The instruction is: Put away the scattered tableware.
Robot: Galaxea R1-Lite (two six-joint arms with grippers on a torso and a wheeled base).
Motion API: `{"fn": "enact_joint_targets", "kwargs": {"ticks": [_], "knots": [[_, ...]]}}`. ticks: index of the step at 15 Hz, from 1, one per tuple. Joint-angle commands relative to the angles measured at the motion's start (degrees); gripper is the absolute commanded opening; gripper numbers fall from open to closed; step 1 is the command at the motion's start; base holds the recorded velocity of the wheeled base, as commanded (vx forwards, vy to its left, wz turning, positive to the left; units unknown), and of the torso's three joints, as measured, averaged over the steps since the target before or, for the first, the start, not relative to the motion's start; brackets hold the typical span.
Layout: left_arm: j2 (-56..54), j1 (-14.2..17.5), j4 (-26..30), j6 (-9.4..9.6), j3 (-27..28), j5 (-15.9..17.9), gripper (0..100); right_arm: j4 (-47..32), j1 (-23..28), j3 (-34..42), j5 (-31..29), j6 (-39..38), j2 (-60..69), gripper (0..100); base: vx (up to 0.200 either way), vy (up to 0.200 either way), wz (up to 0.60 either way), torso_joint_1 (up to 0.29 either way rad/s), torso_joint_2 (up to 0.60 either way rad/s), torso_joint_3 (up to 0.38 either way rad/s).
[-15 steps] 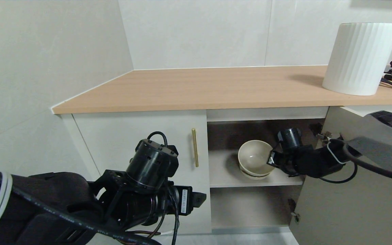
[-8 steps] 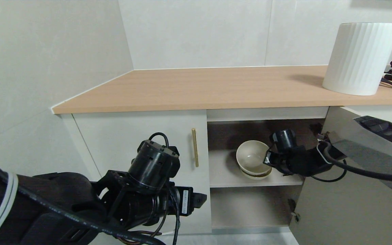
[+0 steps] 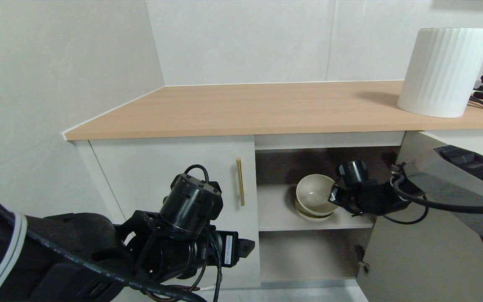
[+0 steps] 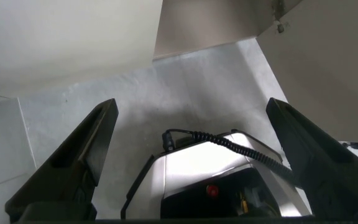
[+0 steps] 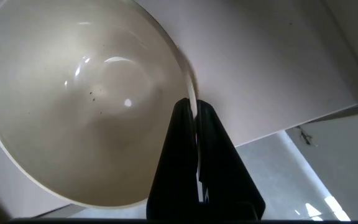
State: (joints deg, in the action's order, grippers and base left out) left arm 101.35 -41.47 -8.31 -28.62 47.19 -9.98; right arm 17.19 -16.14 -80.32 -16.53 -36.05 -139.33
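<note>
Head view: the right gripper (image 3: pixel 333 197) is reaching into the open cabinet (image 3: pixel 329 141) and is pinching the near rim of a cream bowl (image 3: pixel 312 193), its fingers closed tight on that rim. The bowl is tilting, its mouth turned toward the camera, and is sitting over a second bowl (image 3: pixel 311 215) on the upper shelf (image 3: pixel 277 209); whether the two are touching cannot be told. The open door (image 3: pixel 417 256) is hanging at the right, while the closed door (image 3: pixel 162 163) with its gold handle (image 3: pixel 240 181) is standing at the left. The left gripper (image 4: pixel 191 106) is hanging low before the closed door, over the pale floor (image 4: pixel 185 81), its fingers spread wide and holding nothing. A white ribbed container (image 3: pixel 445 71) is standing on the wooden countertop (image 3: pixel 241 109).
</note>
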Motion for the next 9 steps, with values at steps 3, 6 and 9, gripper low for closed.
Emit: {"fn": "enact_joint_targets", "kwargs": {"ticks": [3, 6, 9], "knots": [[0.16, -0.01, -0.04, -0.29, 0.01, -0.04, 100, 0.04, 0.06, -0.45, 0.01, 0.01, -0.42, 0, 0.000, 0.000, 0.00, 0.000, 0.00, 0.000], [0.16, -0.01, -0.04, -0.29, 0.10, -0.04, 100, 0.04, -0.47, -0.54, 0.09, 0.01, -0.42, 0, 0.000, 0.000, 0.00, 0.000, 0.00, 0.000], [0.07, -0.01, -0.04, -0.29, 0.10, -0.04, 100, 0.04, -0.47, -0.54, 0.09, 0.10, -0.51, 0, 0.000, 0.000, 0.00, 0.000, 0.00, 0.000]]}}
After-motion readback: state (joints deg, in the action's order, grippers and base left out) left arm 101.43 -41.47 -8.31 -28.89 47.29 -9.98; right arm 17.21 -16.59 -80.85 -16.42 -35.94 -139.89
